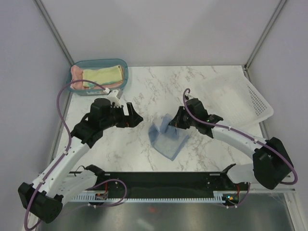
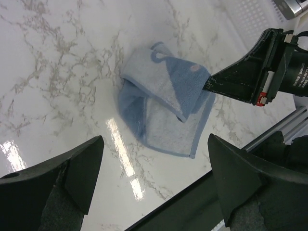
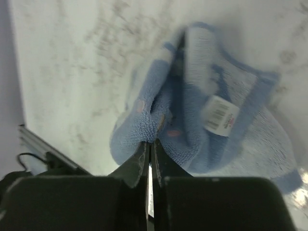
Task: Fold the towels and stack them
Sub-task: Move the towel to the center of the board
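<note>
A white tag (image 3: 220, 114) stitched to the light blue towel (image 1: 167, 137) carries a barcode and small print. We cannot read the print, and the lettering on the right arm's (image 1: 240, 137) wrist housing is also too small to make out.

We count three towels, two arms, one bin and one basket. The blue towel lies crumpled near the middle of the marble tabletop (image 1: 144, 82), partly doubled over, with one flap raised off the surface. The yellow towel lies on top of the pink towel (image 1: 76, 74) inside the teal bin (image 1: 122, 65) at the far left corner. The white perforated basket (image 1: 240, 98) sits at the far right.

The right arm reaches in from the near right edge, its forearm angled toward the centre. The right claw (image 1: 175, 122) is pressed together on a bunched fold of the blue towel and pinches it at the very tip of its fingers.

The left arm (image 1: 72, 144) bends up from the near left corner with its wrist level and pointing right. The left claw (image 1: 136, 116) is spread wide and holds nothing, near the towel's left side without touching it.
</note>
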Motion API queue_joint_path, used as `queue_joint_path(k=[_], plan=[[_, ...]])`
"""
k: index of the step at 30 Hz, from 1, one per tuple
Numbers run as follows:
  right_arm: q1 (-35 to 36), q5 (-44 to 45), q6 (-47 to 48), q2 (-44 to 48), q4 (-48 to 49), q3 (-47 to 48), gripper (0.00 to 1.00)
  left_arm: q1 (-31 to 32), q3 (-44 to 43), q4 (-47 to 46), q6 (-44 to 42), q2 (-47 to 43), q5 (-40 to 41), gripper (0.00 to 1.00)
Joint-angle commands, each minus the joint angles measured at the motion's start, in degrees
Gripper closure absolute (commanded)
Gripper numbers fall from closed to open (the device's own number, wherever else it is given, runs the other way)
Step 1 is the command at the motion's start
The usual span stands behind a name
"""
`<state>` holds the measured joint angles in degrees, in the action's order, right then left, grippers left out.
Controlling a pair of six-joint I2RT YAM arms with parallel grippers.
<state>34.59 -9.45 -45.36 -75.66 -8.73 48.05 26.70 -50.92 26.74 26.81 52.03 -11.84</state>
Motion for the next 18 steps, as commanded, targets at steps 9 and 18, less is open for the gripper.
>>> queue_joint_path(k=[9, 18], plan=[[2.1, 15.2, 10.5, -7.8, -10.4, 16.9, 0.43, 0.1, 4.7, -5.0, 3.4, 3.9, -6.2, 0.07], [1.4, 20.3, 4.3, 2.3, -16.9, 4.6, 0.4, 3.4, 9.7, -18.7, 11.3, 11.2, -15.1, 0.09]])
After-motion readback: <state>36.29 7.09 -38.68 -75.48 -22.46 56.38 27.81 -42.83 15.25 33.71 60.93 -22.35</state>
